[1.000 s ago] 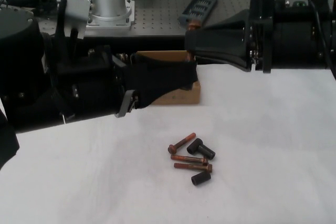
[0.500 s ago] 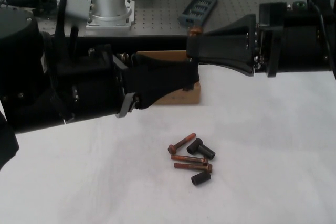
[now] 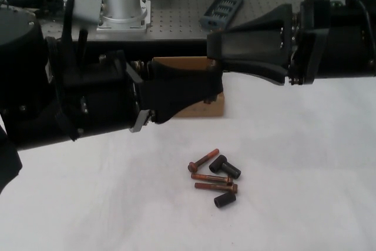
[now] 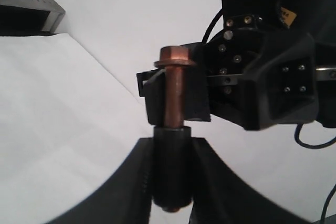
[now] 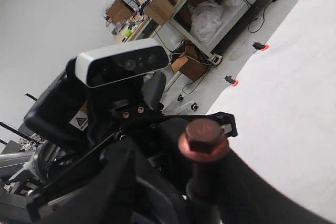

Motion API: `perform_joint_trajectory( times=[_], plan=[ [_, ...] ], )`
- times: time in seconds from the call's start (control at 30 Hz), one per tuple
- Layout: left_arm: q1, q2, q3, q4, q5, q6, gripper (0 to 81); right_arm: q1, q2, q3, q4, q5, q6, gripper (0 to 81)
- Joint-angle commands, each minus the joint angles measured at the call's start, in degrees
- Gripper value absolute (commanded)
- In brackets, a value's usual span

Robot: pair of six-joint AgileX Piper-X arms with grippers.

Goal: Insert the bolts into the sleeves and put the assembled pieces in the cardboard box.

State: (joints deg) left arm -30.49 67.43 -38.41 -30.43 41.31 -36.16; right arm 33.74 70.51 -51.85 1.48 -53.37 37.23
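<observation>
Left tool is clamped on a black sleeve. Right tool is clamped on a copper bolt, gripping the shank just under the head.

Key relation: bolt axis & sleeve bore are in one line, w/ the two tools meeting tip to tip. Bolt is partly in: bare shank shows btwn head and sleeve mouth, and a copper tip seems to peek from the sleeve's far end. So the next push prob. goes straight along that axis, head toward sleeve, no side tilt.

Cardboard box lies right by the left tool in the high view; can't tell if directly under. Left arm looks nearer for the drop.

Count:
- In the tools: 1 bolt + 1 sleeve.
- On the bench: 3 loose bolts, 3 loose sleeves.
- 1 box, inside hidden.
</observation>
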Motion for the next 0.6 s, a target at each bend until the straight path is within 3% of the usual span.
perform_joint_trajectory(
  times=[0.0,0.27,0.57],
  plan=[
    [0.5,-0.4,-0.9,-3.2,-2.2,2.1,0.6,0.4,-0.7,-0.1,1.2,-3.3,0.0,34.9],
    [0.5,-0.4,-0.9,-7.3,-2.1,2.3,0.6,0.4,-0.7,-0.1,2.8,-2.7,-2.9,34.9],
    [0.5,-0.4,-0.9,-9.2,0.0,3.1,0.6,0.4,-0.7,-0.1,6.3,0.0,-14.7,34.9]
  ],
)
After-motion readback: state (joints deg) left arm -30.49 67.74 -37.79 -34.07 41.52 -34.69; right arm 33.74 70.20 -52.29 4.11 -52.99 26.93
